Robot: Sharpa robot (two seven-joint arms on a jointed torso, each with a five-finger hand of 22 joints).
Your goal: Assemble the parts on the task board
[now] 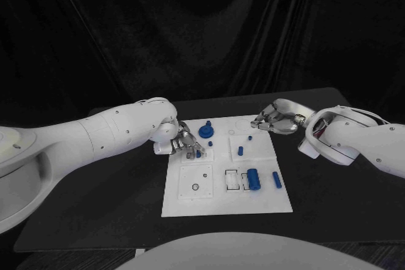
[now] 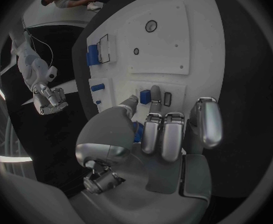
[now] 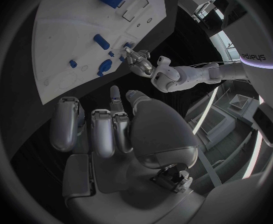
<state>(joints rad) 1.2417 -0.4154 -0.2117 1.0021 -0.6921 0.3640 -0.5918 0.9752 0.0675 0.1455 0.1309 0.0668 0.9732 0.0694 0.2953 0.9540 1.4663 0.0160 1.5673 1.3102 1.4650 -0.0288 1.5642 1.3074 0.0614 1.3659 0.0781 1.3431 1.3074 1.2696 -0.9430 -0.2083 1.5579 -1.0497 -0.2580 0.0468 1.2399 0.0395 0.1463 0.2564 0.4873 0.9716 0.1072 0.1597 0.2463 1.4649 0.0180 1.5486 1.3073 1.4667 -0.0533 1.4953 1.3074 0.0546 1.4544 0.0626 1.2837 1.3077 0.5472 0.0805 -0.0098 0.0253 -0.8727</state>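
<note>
The scene is dim, with black drapes and a black table (image 1: 337, 182) swallowing most of the light. The white task board (image 1: 226, 205) is the brightest surface and reads evenly lit, without hard shadows around it. Soft highlights lie on the white arms on either side of the task board. In both wrist views the fisheye bends the task board's straight edges, and a dark frame rings each circle. Gentle sheen marks the silver fingers (image 2: 163, 134).
</note>
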